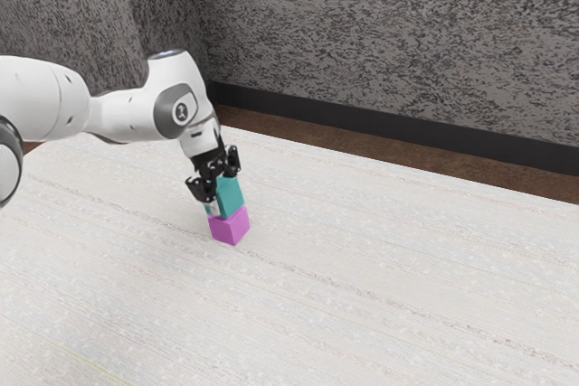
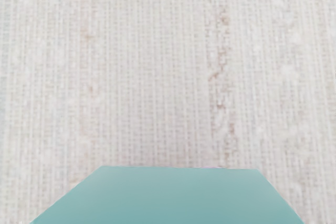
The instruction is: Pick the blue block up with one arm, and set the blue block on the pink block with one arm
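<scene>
Behind everything stands a rough grey wall (image 1: 389,33), with a dark baseboard (image 1: 407,124) along its foot and a strip of brown floor (image 1: 434,155) below that. In front spreads the pale, finely grained table (image 1: 407,296), taking up most of the exterior view. Onto it, from the exterior view's left, reaches the white arm (image 1: 118,110), its grey-capped wrist joint bent down toward the tabletop. And here is the action: the black gripper (image 1: 217,183) points steeply down, its fingers narrowed to the width of a block and pressed against opposite sides of the blue block (image 1: 230,196), which reads more as teal in this light. That block is firmly between the fingers, upright, and its underside meets the top of the pink block (image 1: 226,227), so the two make a little tower, teal over pink, roughly lined up edge to edge. The pink block sits flat on the table, toward the exterior view's left of centre, well short of the wall. From the wrist camera, the blue block (image 2: 168,198) looms as a broad teal face right under the hand, and beyond it runs the table's (image 2: 157,66) pale woven-looking grain with a few faint tan streaks.
</scene>
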